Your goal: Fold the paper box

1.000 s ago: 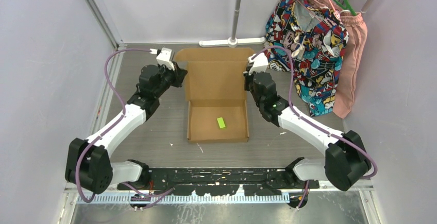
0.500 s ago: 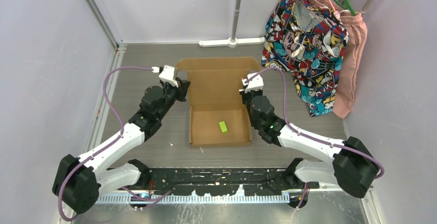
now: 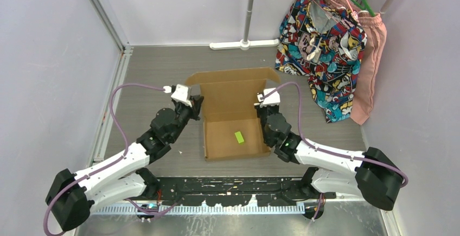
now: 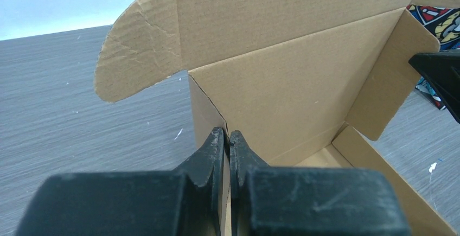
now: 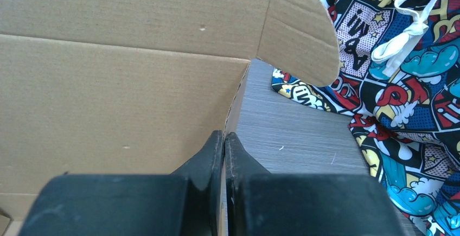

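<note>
item: box [image 3: 223, 142], brown cardboard, unprinted. place: middle of the table [image 3: 157, 78], between the two arms. the tray part lies on the near side with its walls up. the lid [image 3: 230, 97] rises from the tray's far edge.

axis: the lid's hinge runs left to right, across both arms. a rounded ear juts from each end of the lid, the left ear [image 4: 135, 57] out over the table and the right ear [image 5: 298, 35] out toward the clothes [image 3: 320, 46].

contents: one small green piece [image 3: 238, 136] on the tray floor, right of centre, touching no wall.

left claw [image 4: 228, 135]: narrow, its fingers pressed together over the raised lid's left side flap, near the lid's upper left corner. one finger is outside the flap, one inside.

right claw [image 5: 224, 136]: narrow likewise, pinching the lid's right side flap near the upper right corner.

relation: the lid stands just beyond each claw, on its far side and above it. neither arm is nearer; they sit mirrored at the two sides of the raised lid.

judgement: tray formed, lid not yet closed. the lid would need to swing toward the near side over the tray, with the ears going inside the side walls. both claws now grip the lid's side flaps, so each would likely have to let go before the lid shuts.
</note>
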Robot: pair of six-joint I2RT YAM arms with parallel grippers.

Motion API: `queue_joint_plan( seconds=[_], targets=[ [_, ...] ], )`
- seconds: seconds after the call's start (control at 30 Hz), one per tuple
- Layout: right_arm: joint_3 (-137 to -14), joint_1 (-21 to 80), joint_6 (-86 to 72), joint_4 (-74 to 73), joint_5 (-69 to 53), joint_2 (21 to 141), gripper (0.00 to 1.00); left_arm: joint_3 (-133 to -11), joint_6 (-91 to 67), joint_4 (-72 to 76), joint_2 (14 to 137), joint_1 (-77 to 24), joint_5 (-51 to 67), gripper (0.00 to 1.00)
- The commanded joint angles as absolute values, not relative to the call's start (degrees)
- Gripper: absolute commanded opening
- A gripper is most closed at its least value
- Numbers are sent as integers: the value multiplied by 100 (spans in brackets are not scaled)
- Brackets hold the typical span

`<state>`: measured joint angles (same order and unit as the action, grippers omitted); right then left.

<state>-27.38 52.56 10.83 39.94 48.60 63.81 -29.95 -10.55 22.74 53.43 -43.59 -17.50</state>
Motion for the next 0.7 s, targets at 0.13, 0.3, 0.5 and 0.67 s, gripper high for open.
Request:
queue_joint_plan(
  seconds=[0.13,0.3,0.5,0.67],
  targets=[
    [-2298,5536,864,4306,4749,6329,1,-2683,-1084,2605,5357,-5081,-1932,2],
    [-2098,5562,761,4337,4825,6250,1,-2643,-1018,2750,5532,-5524,-2356,2],
    [-1844,5644,604,4261,4957,5966,1,-2507,-964,2803,5501,-6018,-2864,2],
    [-1688,5738,500,4103,5087,5668,1,-2508,-885,2795,5497,-6318,-3176,1]
  ],
)
